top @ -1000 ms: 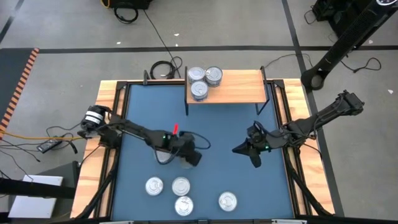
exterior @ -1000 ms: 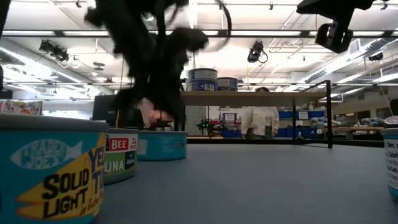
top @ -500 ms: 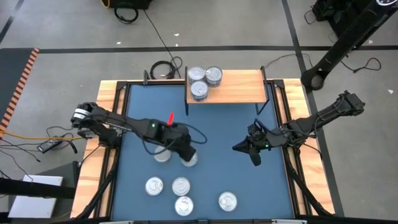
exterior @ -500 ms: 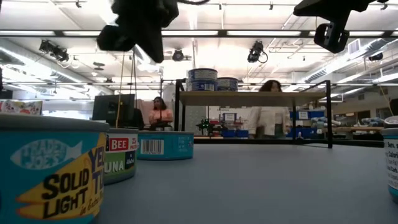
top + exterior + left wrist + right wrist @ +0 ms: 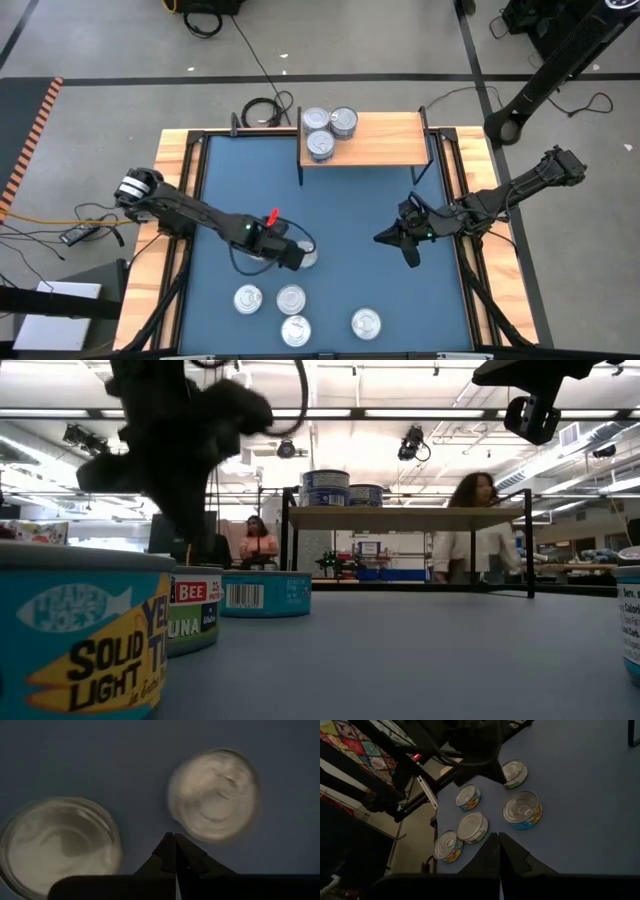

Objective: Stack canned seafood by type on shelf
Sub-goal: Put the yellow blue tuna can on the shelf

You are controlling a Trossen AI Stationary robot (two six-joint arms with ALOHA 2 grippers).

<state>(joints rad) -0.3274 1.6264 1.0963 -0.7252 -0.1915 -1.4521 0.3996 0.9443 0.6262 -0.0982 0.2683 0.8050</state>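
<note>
My left gripper is shut and hovers over the blue table's middle, between two silver-lidded cans that stand on their bases; it touches neither. In the low view it hangs blurred above the red-and-green-labelled can. Several more cans stand near the near edge. The light-wood shelf stands at the far edge on black legs, with three cans at its left end. My right gripper is shut and waits above the table's right part.
Wooden strips edge the table. Two near cans loom large in the low view, and another sits at its right edge. The shelf's right two thirds is bare board. People move in the room beyond.
My left gripper has risen from table height off the teal-labelled can in the middle, then swung toward the table's left and come partly down again. That can has stayed on the table. The right arm has kept still.
</note>
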